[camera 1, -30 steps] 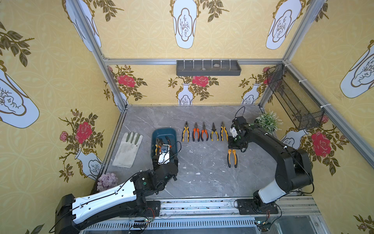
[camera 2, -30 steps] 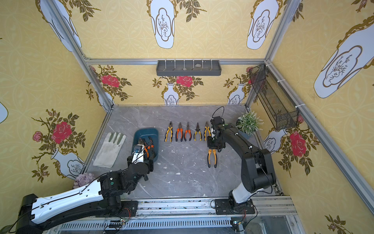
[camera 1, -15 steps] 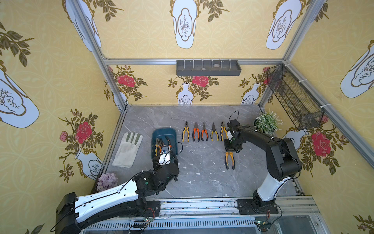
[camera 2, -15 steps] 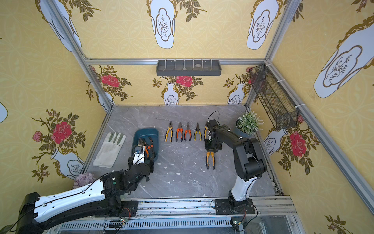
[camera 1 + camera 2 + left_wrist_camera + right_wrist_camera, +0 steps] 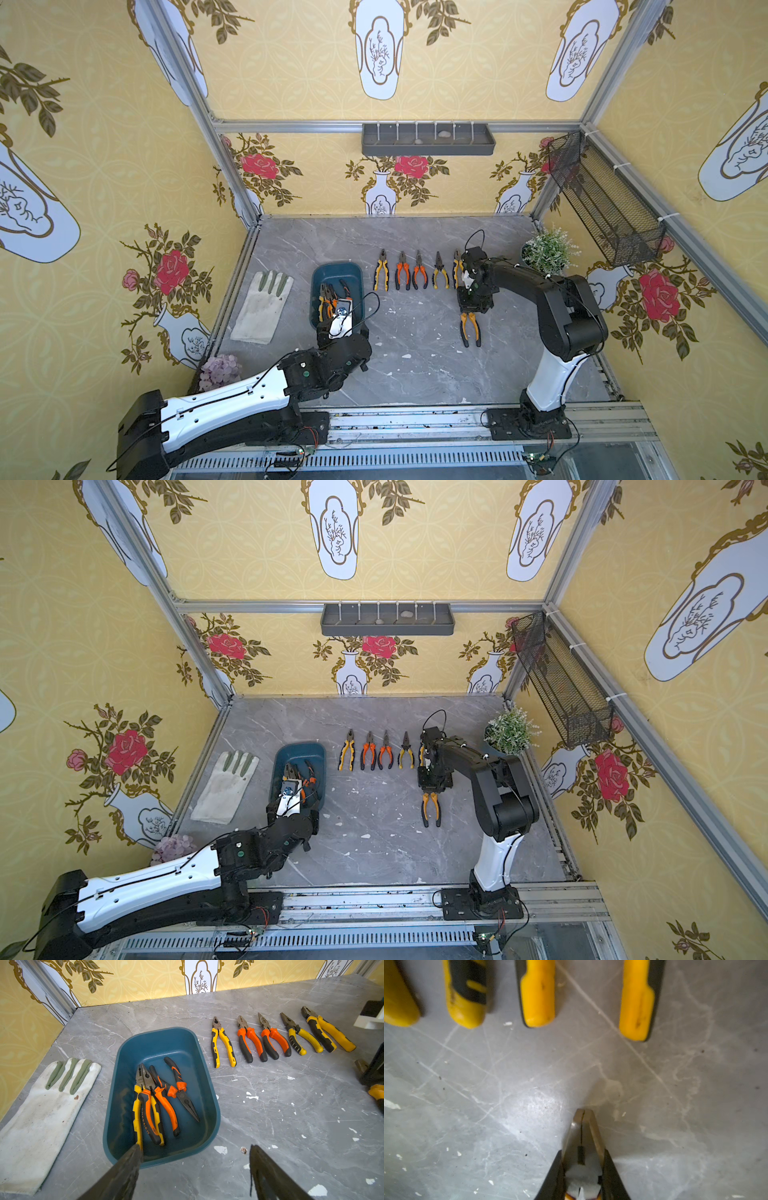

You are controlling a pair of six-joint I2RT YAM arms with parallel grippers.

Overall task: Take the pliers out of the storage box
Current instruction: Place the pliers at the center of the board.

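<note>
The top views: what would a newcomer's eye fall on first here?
First, the row of pliers lying side by side on the grey table, to the right of the teal storage box, which holds three more pliers. Next, the right tool is shut on the metal head of a yellow-handled pliers, nearer the arms' bases than that row.

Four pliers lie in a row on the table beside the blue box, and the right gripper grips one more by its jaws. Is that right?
Not quite. The row of pliers counts five, not four; the left wrist view shows all five side by side beside the storage box. The rest holds: the right gripper grips a sixth pliers by its jaws.
</note>
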